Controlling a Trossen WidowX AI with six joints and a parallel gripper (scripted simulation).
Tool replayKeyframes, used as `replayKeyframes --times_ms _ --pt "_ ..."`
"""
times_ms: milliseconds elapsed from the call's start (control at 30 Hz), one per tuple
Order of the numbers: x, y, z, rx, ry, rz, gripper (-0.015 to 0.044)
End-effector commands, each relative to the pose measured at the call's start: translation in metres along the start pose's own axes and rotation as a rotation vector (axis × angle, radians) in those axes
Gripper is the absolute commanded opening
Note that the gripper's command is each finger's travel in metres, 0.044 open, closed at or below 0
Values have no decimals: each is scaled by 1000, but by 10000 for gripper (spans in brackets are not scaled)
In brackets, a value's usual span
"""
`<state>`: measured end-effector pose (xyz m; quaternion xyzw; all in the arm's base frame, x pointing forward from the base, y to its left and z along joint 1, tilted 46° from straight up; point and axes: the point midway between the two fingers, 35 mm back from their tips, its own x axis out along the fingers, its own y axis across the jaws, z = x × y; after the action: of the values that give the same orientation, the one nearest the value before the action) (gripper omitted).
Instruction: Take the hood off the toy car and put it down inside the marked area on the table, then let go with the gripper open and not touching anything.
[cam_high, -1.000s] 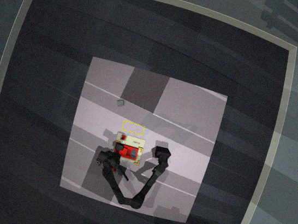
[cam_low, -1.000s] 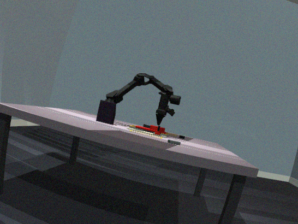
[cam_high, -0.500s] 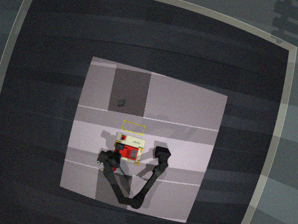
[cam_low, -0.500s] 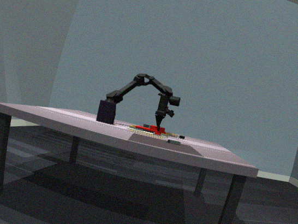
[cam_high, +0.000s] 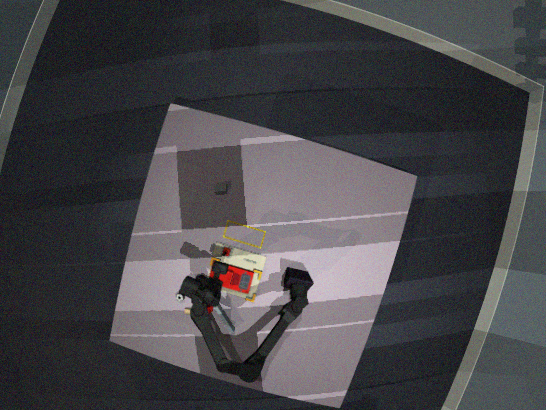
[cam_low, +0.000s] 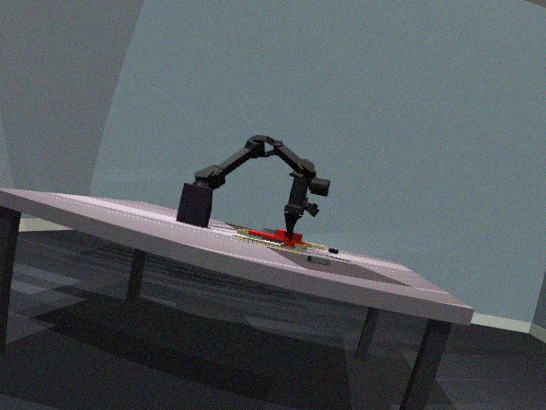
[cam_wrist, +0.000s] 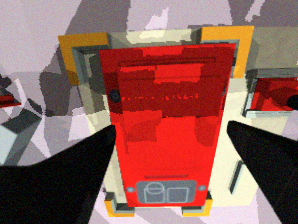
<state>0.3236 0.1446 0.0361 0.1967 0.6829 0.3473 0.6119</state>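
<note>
Red hood (cam_wrist: 167, 120) (orange-cornered cream car (cam_wrist: 220, 37))

Matte black arm (cam_low: 260, 150) of blocky links on a dark box base (cam_low: 195, 205), with 2 tapered black fingers.
</note>
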Motion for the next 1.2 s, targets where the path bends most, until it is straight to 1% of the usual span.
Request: replayKeyframes --times_ms 0,700,833,1133,1167 --pt "2 0 0 4 -1 6 440" --pt "13 1 0 3 -1 7 440" --pt "11 0 0 0 0 1 335" --pt "11 0 0 0 0 1 275" --pt "11 0 0 0 0 1 249"
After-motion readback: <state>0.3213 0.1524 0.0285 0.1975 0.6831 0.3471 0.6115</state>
